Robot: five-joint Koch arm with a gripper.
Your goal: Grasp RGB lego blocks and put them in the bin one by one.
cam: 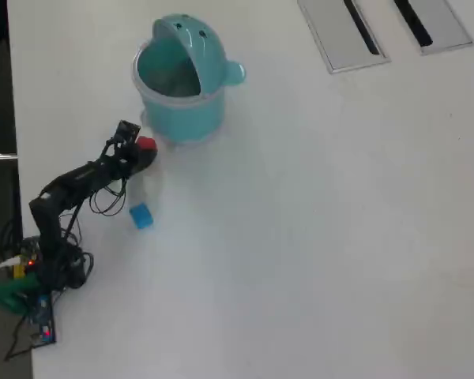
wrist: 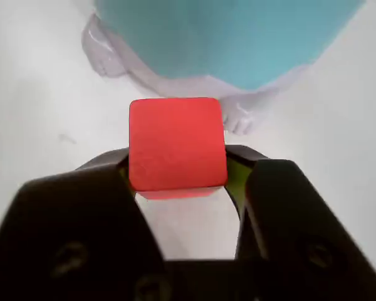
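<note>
No legible writing. Gripper [wrist: 178, 182] clamps one red block [wrist: 177, 144] just beside the teal bin [cam: 178, 83]; one blue block [cam: 141, 215] lies on the white table [cam: 316, 237]; two grey slotted panels [cam: 351, 31] lie close together.

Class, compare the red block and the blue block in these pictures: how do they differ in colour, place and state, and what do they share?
Colour: the red block is red, the blue block blue. State: the red block sits between the jaws of the gripper, while the blue block lies free on the white table. Place: in the overhead view the red block is close beside the teal bin; the blue block lies farther from it. Both are small, far smaller than the bin.
</note>
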